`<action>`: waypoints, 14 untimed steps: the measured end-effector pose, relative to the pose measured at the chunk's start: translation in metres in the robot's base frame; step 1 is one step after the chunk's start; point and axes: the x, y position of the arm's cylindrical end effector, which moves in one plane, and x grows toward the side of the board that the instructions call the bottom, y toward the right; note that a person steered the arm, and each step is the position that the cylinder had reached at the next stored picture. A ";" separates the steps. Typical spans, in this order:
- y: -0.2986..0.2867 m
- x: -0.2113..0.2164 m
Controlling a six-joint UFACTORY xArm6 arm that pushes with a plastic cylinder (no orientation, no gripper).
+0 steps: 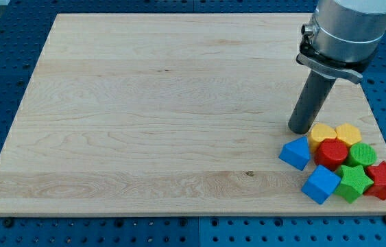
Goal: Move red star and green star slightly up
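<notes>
The wooden board (145, 103) is mostly bare; my tip (301, 130), a plain rod with no fingers to open, stands beside the cluster. Green star (352, 182) and red star (383, 180) touch near the bottom-right corner: light, rigid, probably slippery, best pushed from below

No readable text, label, brand, number or sign — not on board, blocks or arm.

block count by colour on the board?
Yellow: 2, a block and a block
Red: 2, a cylinder and a star
Green: 2, a cylinder and a star
Blue: 2, a block and a cube
Total: 8
My tip sits just to the view's left of the yellow pair.
</notes>
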 end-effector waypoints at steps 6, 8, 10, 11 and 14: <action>0.026 -0.038; 0.097 -0.041; 0.169 -0.008; 0.180 -0.002; 0.180 -0.003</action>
